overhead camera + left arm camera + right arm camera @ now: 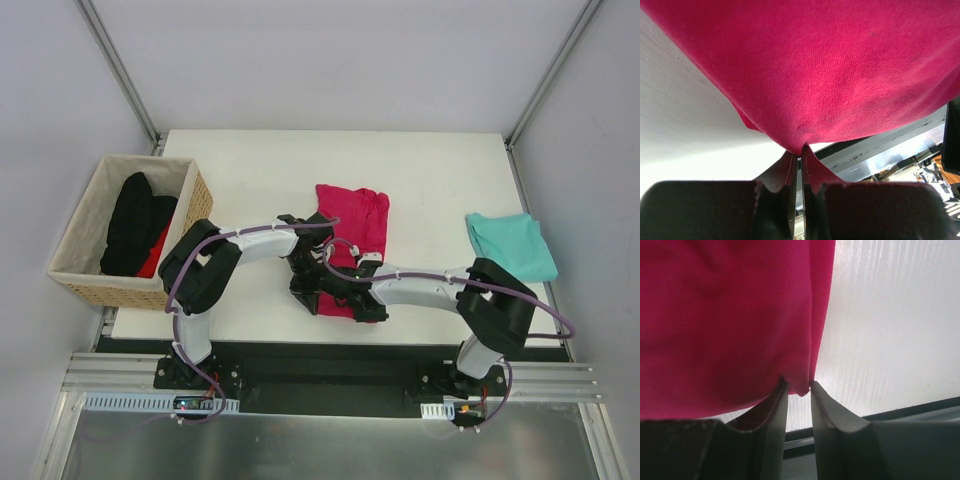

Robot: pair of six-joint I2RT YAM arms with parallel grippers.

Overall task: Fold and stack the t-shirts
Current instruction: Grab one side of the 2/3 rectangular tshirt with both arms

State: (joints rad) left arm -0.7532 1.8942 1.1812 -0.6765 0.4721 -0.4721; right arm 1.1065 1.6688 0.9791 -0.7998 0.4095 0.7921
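A crimson-pink t-shirt (356, 213) lies partly folded in the middle of the white table (440, 180). Both grippers meet at its near edge. My left gripper (308, 283) is shut on a pinch of the pink cloth (830, 75), which hangs up from the fingertips (801, 150). My right gripper (352, 300) has a folded corner of the same shirt's hem (730, 320) between its fingertips (799, 387), with both fingers touching the cloth. A teal t-shirt (511, 245) lies folded at the table's right edge, apart from both arms.
A wicker basket (110, 293) with a pale liner stands off the table's left side, holding black clothes (135, 222) and a bit of red cloth (155, 258). The table's near edge and a black rail (320, 352) run just on my side of the grippers.
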